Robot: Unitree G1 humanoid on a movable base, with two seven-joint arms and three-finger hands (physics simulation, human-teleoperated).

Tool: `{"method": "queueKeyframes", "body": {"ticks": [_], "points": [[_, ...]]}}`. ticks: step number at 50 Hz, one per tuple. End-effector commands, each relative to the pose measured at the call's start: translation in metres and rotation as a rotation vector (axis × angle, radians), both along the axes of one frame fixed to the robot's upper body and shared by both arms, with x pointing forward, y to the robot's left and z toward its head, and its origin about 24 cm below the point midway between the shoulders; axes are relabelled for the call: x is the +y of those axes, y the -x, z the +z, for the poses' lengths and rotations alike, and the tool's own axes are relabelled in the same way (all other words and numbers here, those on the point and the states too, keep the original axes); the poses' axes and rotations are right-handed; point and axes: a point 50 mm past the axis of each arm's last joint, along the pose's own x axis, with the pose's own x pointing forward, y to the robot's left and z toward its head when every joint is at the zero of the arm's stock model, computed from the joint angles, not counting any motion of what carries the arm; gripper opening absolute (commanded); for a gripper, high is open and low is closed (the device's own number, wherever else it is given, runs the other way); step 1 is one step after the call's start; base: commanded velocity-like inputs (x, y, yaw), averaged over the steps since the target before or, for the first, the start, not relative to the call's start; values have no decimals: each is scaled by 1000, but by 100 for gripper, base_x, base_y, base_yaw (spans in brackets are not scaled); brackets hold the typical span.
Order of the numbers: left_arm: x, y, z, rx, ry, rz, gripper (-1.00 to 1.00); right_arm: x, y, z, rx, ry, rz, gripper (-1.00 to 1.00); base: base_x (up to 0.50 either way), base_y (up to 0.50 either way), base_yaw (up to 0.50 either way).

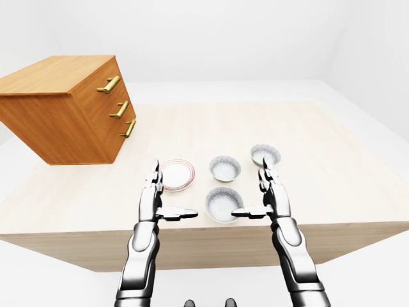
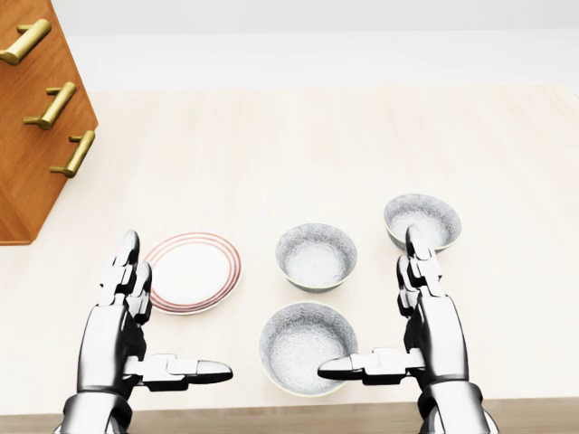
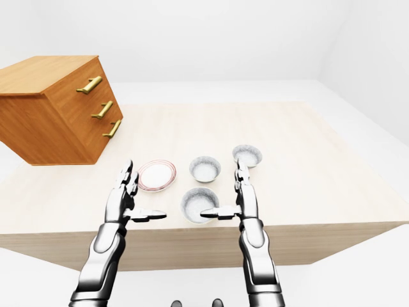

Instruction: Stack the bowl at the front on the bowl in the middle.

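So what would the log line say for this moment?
left robot hand: open | right robot hand: open, beside front bowl | middle bowl: empty | stacking: not started

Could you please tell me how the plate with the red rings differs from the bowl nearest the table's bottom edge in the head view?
The plate is flat and shallow; the nearest bowl is deep with raised walls. The plate is white with red rings at its rim; the bowl is speckled grey inside. The plate lies beside the left robot hand; the bowl sits between both hands, the right robot hand reaching a finger over its rim. Both are round, upright and empty on the table.

Front bowl (image 2: 308,347) upright, near middle bowl (image 2: 316,256).
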Motion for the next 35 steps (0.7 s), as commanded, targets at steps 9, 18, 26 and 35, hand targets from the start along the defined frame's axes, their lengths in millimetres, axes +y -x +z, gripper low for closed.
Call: {"method": "queueKeyframes", "body": {"ticks": [9,18,26,35], "points": [[6,-5,4,-34,-8,-5,100,-4,-1,5,-35,10,35,100,0,0,0],[6,-4,5,-40,-6,-6,100,-4,-1,9,-45,7,42,100,0,0,0],[6,-5,5,-42,10,-5,100,-4,-1,9,-47,2,48,100,24,0,0],[6,-3,7,-40,17,-8,100,-3,1,11,-63,14,49,100,28,0,0]]}}
